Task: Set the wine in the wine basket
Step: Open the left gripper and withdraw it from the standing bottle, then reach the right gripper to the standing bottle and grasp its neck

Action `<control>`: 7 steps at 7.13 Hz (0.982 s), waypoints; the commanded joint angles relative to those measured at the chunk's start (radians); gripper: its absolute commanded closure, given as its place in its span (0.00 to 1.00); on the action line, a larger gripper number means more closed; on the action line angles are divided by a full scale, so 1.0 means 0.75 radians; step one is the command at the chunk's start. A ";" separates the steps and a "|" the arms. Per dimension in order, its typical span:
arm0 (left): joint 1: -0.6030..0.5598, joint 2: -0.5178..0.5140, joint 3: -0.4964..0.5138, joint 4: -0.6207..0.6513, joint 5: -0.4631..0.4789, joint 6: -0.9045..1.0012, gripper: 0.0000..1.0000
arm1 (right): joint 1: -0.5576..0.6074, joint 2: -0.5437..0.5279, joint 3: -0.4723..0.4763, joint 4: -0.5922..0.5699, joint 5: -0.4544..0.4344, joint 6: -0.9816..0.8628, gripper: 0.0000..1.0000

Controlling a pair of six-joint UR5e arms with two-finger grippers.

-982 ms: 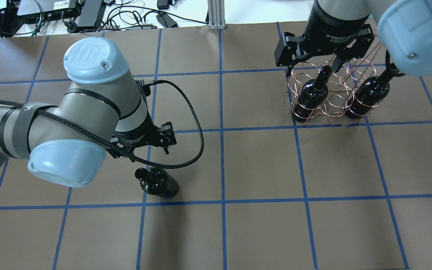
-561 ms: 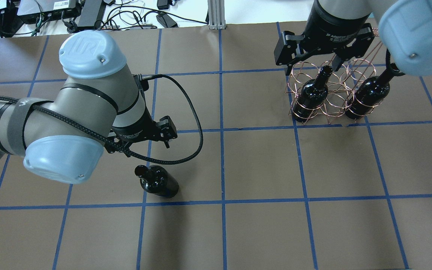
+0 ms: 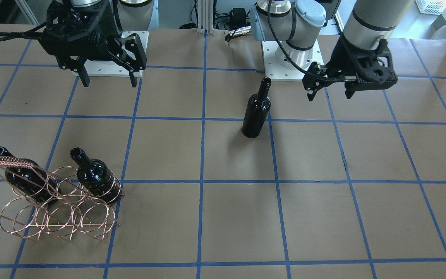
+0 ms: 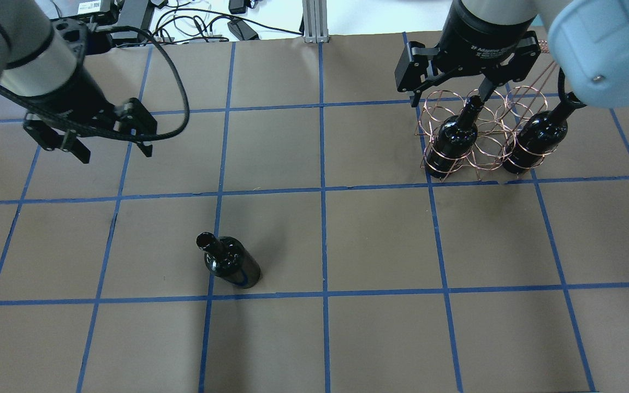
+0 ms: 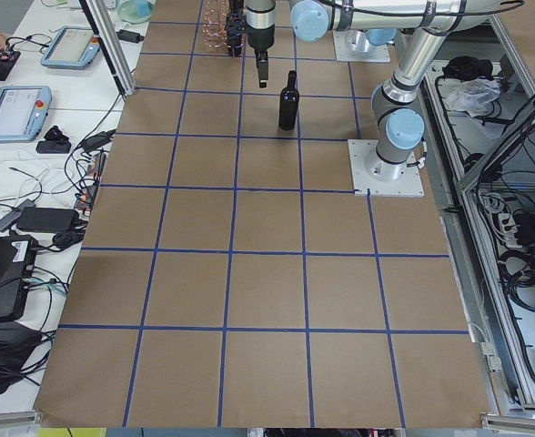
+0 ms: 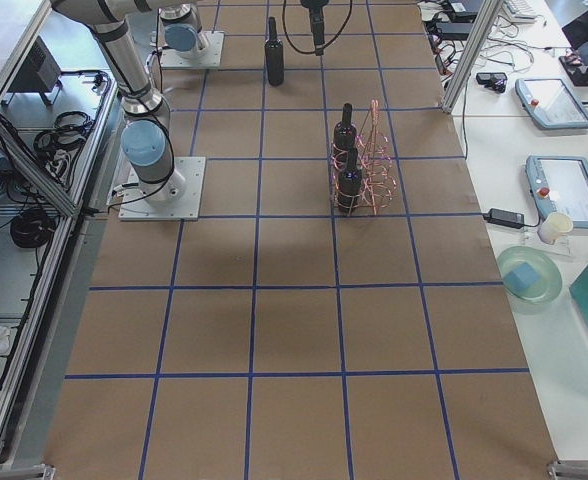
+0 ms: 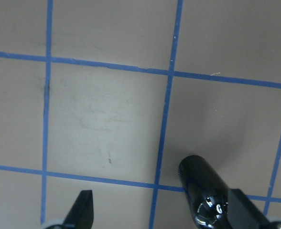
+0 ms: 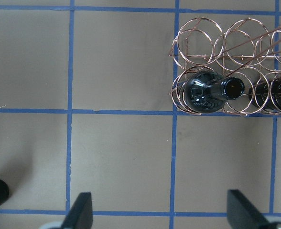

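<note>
**Task object.** The wine (image 4: pixel 230 265) is standing upright on the tabletop (image 4: pixel 380 245) on its own, in the robot's left half, with nothing touching it. Its open neck is pointing up. This is probably the easiest pose for a grasp from above or from the side.

**Receptacle.** The wine basket (image 3: pixel 10 162) is sitting well apart from it, in the right half. Two matching bottles (image 4: pixel 454 144) (image 4: pixel 535 142) are already standing in the end rings of the row nearer the robot. The ring between them and the whole far row are showing empty, so free seats are remaining for the third bottle.

**Left hand.** The left hand (image 4: pixel 115 155) is hanging above the tabletop with its fingers spread wide and holding nothing. It is positioned off to one side of the wine. In the left wrist view the bottle body is appearing low and to the right, close to one finger (image 7: pixel 241 210) and not centred between the two. Re-centring is likely needed before any descent.

**Right hand.** The right hand (image 4: pixel 448 98) is hovering beside the basket, also spread wide and empty. It is sitting off to one side of the nearer seated bottle without gripping it.

**Markings.**
- The housing of the right hand is showing white print reading "2F Adaptive"; the remainder is too small to read.
- The bottles are carrying no label.
</note>
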 commanded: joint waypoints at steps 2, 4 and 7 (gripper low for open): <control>0.375 -0.002 0.024 -0.050 -0.015 0.465 0.00 | 0.313 0.084 -0.008 -0.005 0.003 0.342 0.00; 0.634 -0.022 -0.021 -0.060 -0.070 0.741 0.00 | 0.575 0.133 -0.008 -0.033 0.034 0.622 0.00; 0.693 -0.020 -0.064 -0.046 -0.107 0.812 0.00 | 0.817 0.284 -0.008 -0.221 0.077 1.019 0.00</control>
